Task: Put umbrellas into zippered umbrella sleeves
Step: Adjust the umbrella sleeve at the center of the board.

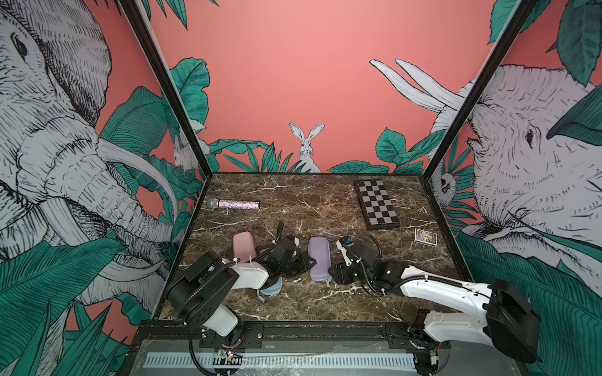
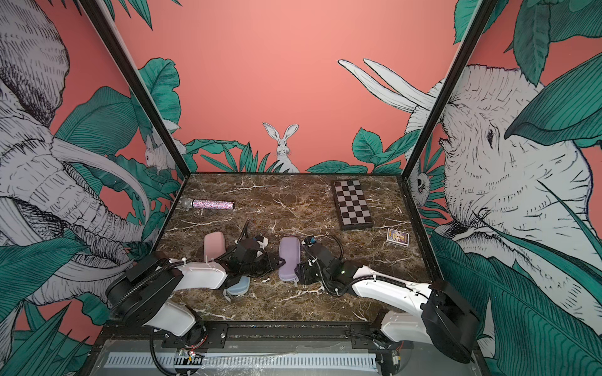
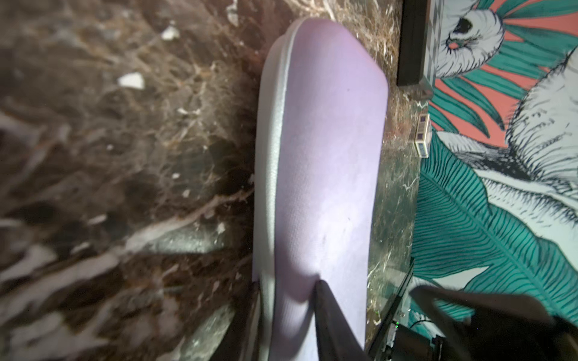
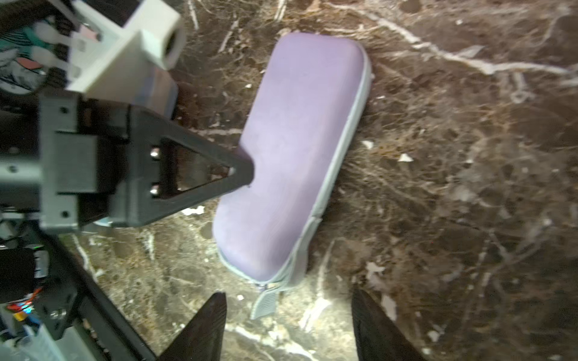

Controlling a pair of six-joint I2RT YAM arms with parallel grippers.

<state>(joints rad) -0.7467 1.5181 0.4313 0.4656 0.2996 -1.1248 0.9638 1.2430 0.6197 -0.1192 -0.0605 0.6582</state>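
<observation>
The light blue rounded hard-shell case (image 1: pixel 273 289) is lying mostly hidden under the left arm's white forearm, with only its near end and a strap showing in both top views. The pastel pink oblong case (image 1: pixel 242 245) is lying behind that arm, its near end covered. The lilac oblong zippered hard-shell case (image 4: pixel 291 150) is lying shut near the middle of the brown veined marble table (image 1: pixel 309 201), so its inside is not showing.

The left gripper (image 3: pixel 367 286) is holding its jaws apart. One black fingertip (image 3: pixel 325 300) is pressing into the lilac case's top, and the other is showing only as a blur beyond the case's side, clamping nothing. The right gripper (image 4: pixel 287 292) is also spreading its jaws, empty, just short of the case's grey zip tab (image 4: pixel 266 301).

Toward the far edge, a glittery cylindrical microphone (image 1: pixel 236 204), a black-and-grey checkered board (image 1: pixel 376 205) and a small printed card box (image 1: pixel 425 236) are sitting well apart from the cases, leaving bare marble between.
</observation>
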